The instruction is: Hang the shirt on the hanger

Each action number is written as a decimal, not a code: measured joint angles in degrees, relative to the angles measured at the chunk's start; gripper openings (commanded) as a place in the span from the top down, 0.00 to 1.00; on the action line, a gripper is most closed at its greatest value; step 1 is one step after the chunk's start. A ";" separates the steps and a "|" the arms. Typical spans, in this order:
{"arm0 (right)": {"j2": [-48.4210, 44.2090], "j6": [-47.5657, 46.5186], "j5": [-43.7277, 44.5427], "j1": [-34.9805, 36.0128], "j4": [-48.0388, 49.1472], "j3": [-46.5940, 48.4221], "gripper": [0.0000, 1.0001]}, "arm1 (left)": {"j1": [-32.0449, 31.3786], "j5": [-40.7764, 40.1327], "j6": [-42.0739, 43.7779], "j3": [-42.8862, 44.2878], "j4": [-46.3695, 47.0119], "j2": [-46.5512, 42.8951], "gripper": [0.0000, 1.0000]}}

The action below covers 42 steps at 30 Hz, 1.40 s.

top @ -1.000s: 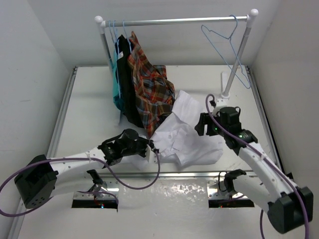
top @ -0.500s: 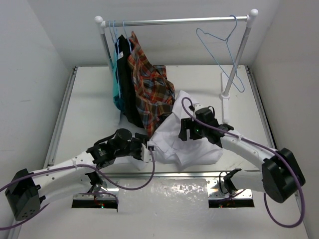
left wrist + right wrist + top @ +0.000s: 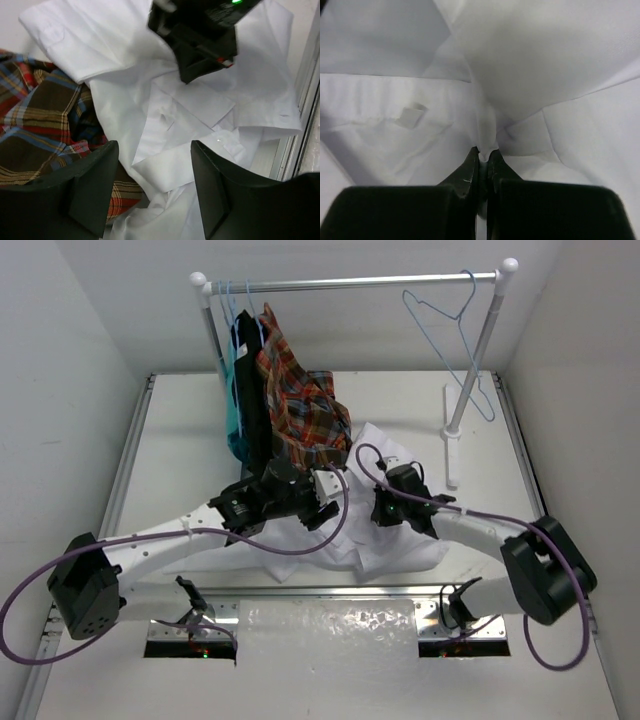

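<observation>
The white shirt lies crumpled on the table below the rack. My right gripper is down on its middle, shut on a raised fold of the cloth. My left gripper hovers open over the shirt's middle, and its fingers straddle a flat white flap without touching it. From the left wrist, the right gripper shows as a black block resting on the shirt. The bare light-blue hanger hangs at the right end of the rail, away from both grippers.
A red-orange plaid shirt hangs from the rail and drapes down against the white shirt's left side. Black and teal garments hang beside it. The rack's right post stands behind the right arm.
My left gripper let go, opened and swung right, further over the shirt. My right gripper moved left onto the shirt and shut on a fold. The hanger sways on the rail.
</observation>
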 measured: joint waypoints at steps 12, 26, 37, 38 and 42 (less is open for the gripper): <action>-24.68 -10.25 -6.56 0.20 7.06 -10.93 1.00 | 0.07 -2.69 -11.08 -1.55 7.39 5.79 0.35; -35.87 -19.10 -15.43 0.46 -1.51 -10.86 1.00 | 2.21 -9.20 -12.57 -4.35 7.30 7.63 0.31; -36.85 -23.61 -18.21 0.46 -8.41 -5.49 1.00 | 3.91 -4.02 -10.51 -6.40 5.68 7.74 0.32; -36.92 -23.82 -18.32 0.46 -8.79 -5.09 1.00 | 3.91 -3.02 -10.49 -6.40 5.73 7.76 0.34; -37.79 -24.26 -18.25 0.46 -9.90 -4.42 1.00 | 3.91 1.09 -8.90 -6.45 5.66 7.76 0.40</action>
